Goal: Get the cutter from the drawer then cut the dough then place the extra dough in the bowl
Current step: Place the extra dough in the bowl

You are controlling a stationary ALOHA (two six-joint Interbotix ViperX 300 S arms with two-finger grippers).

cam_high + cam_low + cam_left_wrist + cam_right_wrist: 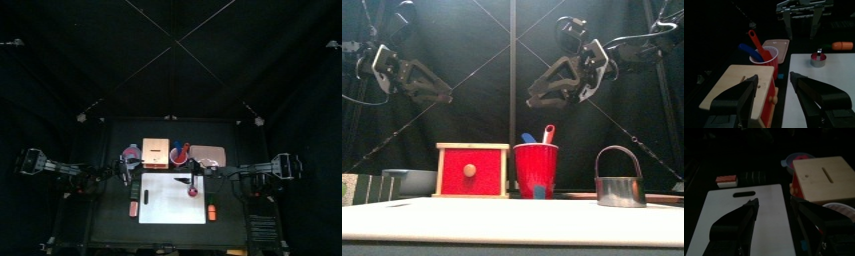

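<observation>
Red cup (536, 168) holding blue knife (528, 138), red knife (548, 133), wooden box (472, 170) drawer shut

Dim booth, black all round.
Light from above makes the white cutting board (167, 207) the brightest patch, lower centre; the metal cutter (620, 190) gleams faintly.

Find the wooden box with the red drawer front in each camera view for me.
Top view: wooden box at the table's back, just behind the white cutting board.
Front view: box left of the red cup.
Left wrist view: box close up, slotted top showing.
Right wrist view: box beside the board's grip-hole end.
Shared landmark: the white cutting board, adjacent in every view.
</observation>
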